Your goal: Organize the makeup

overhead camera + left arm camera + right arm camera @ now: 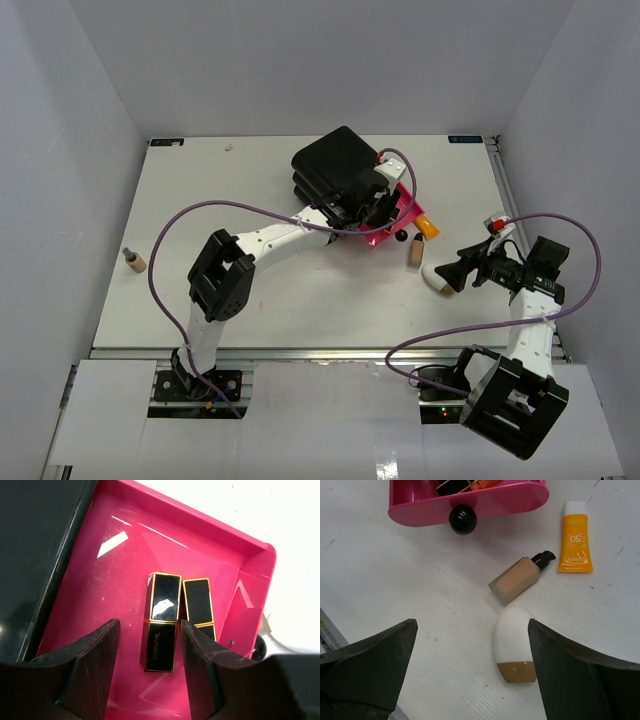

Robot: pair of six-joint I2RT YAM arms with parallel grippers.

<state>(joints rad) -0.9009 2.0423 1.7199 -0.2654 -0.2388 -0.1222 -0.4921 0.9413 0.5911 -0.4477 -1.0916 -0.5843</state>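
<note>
1. Right gripper point(471, 627) hangs high, pointing left, jaws wide and empty, over the white oval tube point(512, 640). Risk: the rounded shell squirts out of a pinch.
2. Beyond it lie the tan bottle point(516, 580) and orange tube point(575, 542). A stray bottle point(133, 260) sits well left.
3. Far: the left arm reaches into the pink drawer point(250, 555). Left gripper point(150, 625) is open and empty, straddling a black lipstick point(162, 622). Closing may shove its neighbour point(199, 607).

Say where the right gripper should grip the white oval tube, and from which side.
Grip the white oval tube across its width, mid-body near the tan end, coming straight down from above. It lies flat, its long axis roughly in line with the fingers of the open right gripper. The rounded tip would likely slip.
</note>
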